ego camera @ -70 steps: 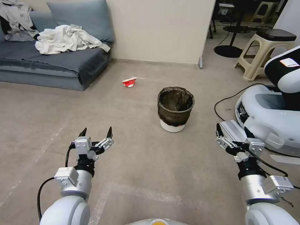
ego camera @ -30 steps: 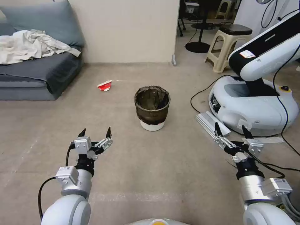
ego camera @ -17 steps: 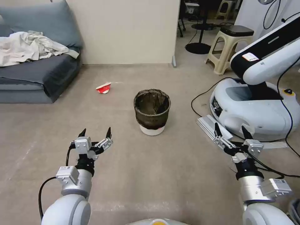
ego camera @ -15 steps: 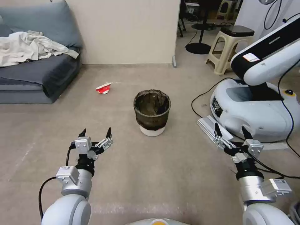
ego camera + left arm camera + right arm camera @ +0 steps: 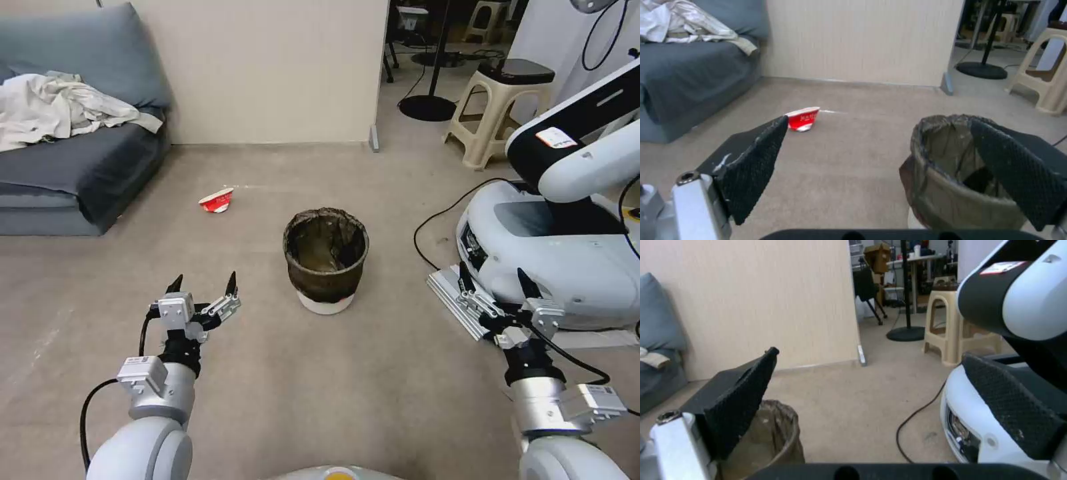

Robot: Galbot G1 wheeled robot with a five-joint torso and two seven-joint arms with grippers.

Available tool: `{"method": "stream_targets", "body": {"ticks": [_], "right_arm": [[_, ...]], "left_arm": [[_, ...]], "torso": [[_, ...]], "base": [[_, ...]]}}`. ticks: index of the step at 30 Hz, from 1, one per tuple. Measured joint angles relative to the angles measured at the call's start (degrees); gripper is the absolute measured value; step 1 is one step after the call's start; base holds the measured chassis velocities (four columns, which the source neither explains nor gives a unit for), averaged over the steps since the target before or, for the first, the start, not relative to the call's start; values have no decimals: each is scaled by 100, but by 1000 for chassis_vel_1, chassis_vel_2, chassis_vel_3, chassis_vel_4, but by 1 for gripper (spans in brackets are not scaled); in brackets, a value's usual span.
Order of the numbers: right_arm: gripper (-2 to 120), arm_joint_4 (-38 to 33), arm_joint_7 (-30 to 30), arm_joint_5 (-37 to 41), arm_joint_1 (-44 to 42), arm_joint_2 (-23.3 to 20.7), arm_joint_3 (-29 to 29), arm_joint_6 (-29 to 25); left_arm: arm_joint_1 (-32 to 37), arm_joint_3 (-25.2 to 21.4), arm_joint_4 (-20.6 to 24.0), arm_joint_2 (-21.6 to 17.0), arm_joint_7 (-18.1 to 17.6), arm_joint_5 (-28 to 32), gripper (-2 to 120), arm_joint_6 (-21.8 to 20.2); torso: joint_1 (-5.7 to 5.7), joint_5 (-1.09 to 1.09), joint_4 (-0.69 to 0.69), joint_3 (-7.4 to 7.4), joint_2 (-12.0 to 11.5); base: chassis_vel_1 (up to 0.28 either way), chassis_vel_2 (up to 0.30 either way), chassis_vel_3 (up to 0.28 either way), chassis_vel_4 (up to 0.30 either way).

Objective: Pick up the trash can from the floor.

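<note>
- While both arms reach forward low over the floor [image 5: 373,373], the left gripper [image 5: 204,283] hangs with its two dark-tipped fingers spread wide, grasping nothing; it sits to the left of the trash can [image 5: 325,260] and nearer the robot, apart from it
- the right gripper [image 5: 493,280] is likewise splayed and empty, held to the right of the bin, its fingers seen against a grey metal rail [image 5: 460,305] lying on the floor; it touches neither
- the trash can stands upright on the floor between the two grippers and a little ahead of them; a dark brownish bag is folded over its rim and down most of its wall, with the white base showing below; in the left wrist view its mouth [image 5: 951,140] lies just beyond the spread pads
- a crushed red-and-white paper cup [image 5: 217,199] lies on its side farther off, to the left of the bin and well apart from it
- a grey sofa [image 5: 73,160] with rumpled pale cloth [image 5: 60,110] stands at far left; another white robot's base [image 5: 560,260] sits at right, with a black cable [image 5: 433,220] curling beside it and a beige plastic stool [image 5: 507,100] behind
</note>
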State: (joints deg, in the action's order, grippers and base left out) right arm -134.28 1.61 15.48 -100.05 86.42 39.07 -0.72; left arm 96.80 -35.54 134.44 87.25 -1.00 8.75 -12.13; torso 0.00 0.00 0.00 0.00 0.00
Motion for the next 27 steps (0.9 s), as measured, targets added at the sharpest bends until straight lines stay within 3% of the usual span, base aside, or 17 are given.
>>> {"method": "stream_targets", "body": {"ticks": [27], "right_arm": [[100, 15, 1, -4, 1, -4, 16, -42]], "left_arm": [[5, -6, 26, -7, -5, 8, 100, 20]], "torso": [[0, 0, 0, 0, 0]], "base": [[-125, 130, 123, -129]]}}
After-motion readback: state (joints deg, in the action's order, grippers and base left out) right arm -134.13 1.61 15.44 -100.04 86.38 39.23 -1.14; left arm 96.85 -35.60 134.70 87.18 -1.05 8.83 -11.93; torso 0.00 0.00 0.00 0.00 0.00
